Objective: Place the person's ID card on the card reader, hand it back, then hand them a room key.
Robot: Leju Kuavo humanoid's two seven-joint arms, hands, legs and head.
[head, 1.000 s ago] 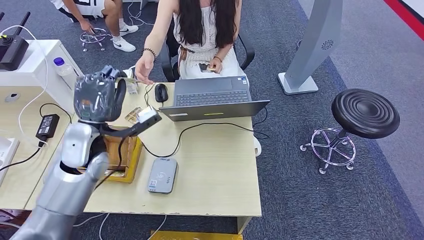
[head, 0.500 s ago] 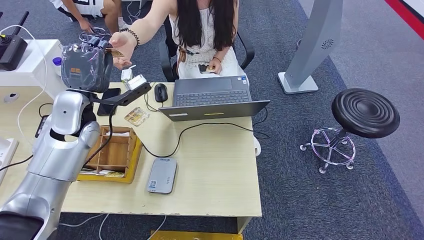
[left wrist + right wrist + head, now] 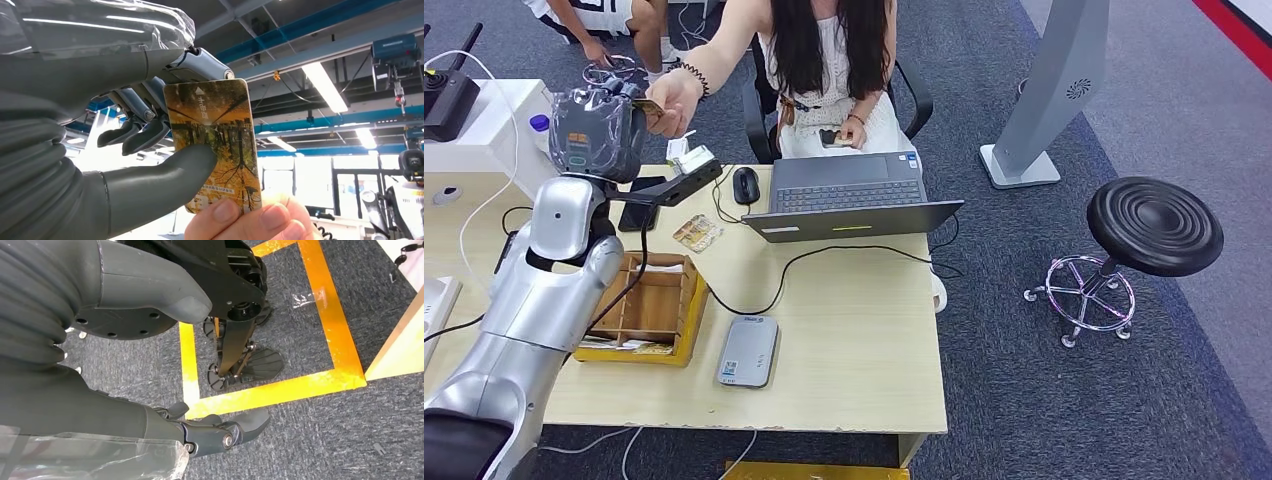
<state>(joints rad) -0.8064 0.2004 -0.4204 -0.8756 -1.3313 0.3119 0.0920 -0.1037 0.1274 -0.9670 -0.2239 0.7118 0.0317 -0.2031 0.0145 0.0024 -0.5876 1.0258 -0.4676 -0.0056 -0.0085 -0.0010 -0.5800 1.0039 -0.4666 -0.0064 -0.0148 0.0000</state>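
My left hand (image 3: pixel 599 130) is raised over the table's far left edge. It pinches a card with a golden autumn picture (image 3: pixel 215 145) between its thumb (image 3: pixel 165 175) and its fingers. In the head view the card (image 3: pixel 648 105) sticks out toward the seated person. The person's hand (image 3: pixel 674 98) grips the card's other end, with fingertips (image 3: pixel 240 220) on it. The grey card reader (image 3: pixel 747 350) lies on the table near the front edge, with nothing on it. My right hand (image 3: pixel 210 432) hangs beside my body above the floor, fingers apart and holding nothing.
A wooden box (image 3: pixel 649 305) with compartments sits left of the reader. Another small card (image 3: pixel 696 232) lies beyond the box. A laptop (image 3: pixel 849 195), a mouse (image 3: pixel 745 185) and cables occupy the table's far side. A black stool (image 3: pixel 1154 225) stands to the right.
My left arm moved from above the wooden box toward the person, carrying the card. The person's hand reached further out and took hold of the card's free end.
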